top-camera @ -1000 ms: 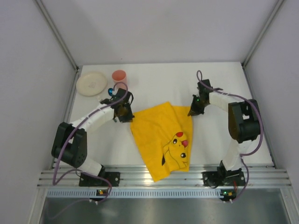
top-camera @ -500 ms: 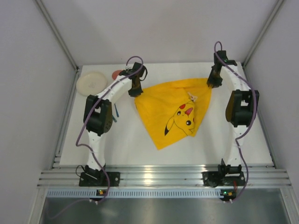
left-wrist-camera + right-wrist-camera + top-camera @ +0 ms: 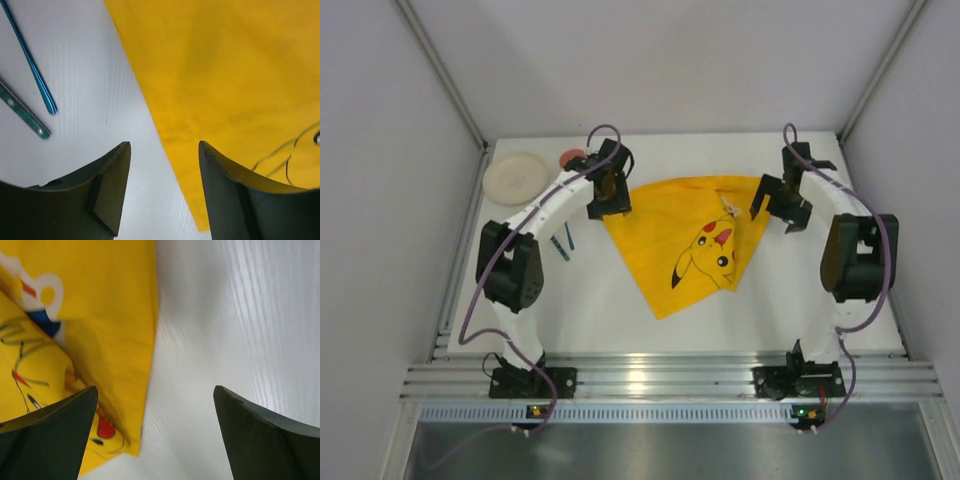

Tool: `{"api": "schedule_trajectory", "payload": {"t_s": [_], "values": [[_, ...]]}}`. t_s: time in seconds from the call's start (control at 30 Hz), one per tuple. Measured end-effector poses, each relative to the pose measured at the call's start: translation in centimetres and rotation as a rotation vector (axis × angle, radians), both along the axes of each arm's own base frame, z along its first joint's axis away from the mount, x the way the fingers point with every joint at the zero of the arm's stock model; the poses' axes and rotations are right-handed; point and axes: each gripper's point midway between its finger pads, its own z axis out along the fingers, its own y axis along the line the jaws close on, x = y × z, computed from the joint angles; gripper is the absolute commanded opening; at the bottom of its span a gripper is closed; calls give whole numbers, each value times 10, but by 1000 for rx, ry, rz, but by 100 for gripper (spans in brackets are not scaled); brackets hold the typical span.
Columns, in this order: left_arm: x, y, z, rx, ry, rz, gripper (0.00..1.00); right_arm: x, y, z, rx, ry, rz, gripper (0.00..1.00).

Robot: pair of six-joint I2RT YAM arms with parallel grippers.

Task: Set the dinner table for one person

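The dinner table (image 3: 620, 310) is a white top with a yellow cartoon-printed mat (image 3: 680, 240) lying on it in a rough triangle, its right side folded over. My left gripper (image 3: 610, 207) hangs open over the mat's far left corner. In the left wrist view this gripper (image 3: 164, 147) straddles the mat's edge (image 3: 235, 75) with nothing between its fingers. My right gripper (image 3: 777, 215) stands wide open just past the mat's far right corner. In the right wrist view this gripper (image 3: 155, 390) is over bare table (image 3: 225, 315), beside the mat (image 3: 90, 305).
A cream plate (image 3: 516, 177) and a pink cup (image 3: 570, 156), partly behind the left arm, sit at the far left. Two thin blue-green utensils (image 3: 563, 243) lie left of the mat, seen too in the left wrist view (image 3: 30, 60). An aluminium rail (image 3: 660, 380) runs along the near edge.
Both grippers carried the mat's corners toward the far side, spreading it, then opened and let go. Since half a second ago the right gripper has drawn back from the corner.
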Motion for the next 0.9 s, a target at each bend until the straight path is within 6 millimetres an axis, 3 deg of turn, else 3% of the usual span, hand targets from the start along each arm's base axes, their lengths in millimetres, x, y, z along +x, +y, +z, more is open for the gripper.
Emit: {"api": "schedule_trajectory", "payload": {"t_s": [0.1,0.23,0.27,0.3,0.37,0.43,0.63,0.67,0.73,0.77,0.83,0.9], "values": [[-57,-11,2,-80,22,-56,60,-48,10,-1,63,16,-7,100],[-126,-23,-32,-151,128,-120,61,-97,28,-28,166,59,-12,100],[-146,-27,-52,-169,184,-133,62,-105,31,-38,186,80,-16,100],[-152,-30,-57,-170,200,-143,62,-114,36,-46,217,109,-25,100],[-168,-35,-75,-180,255,-151,63,-108,41,-44,247,70,-23,100],[-173,-43,-82,-199,275,-158,64,-101,48,-42,285,39,-24,100],[-157,-68,-95,-246,269,-167,62,-70,67,-37,400,-36,-4,93],[-154,-71,-94,-254,270,-168,43,-65,70,-36,416,-46,-1,88],[-144,-81,-96,-271,256,-172,34,-58,73,-36,437,-63,2,82],[-142,-85,-98,-274,265,-178,18,-56,74,-36,444,-69,1,74],[-136,-92,-100,-287,266,-186,2,-51,75,-38,453,-78,3,63],[-133,-97,-100,-295,269,-200,0,-48,76,-41,455,-87,5,46]]}}
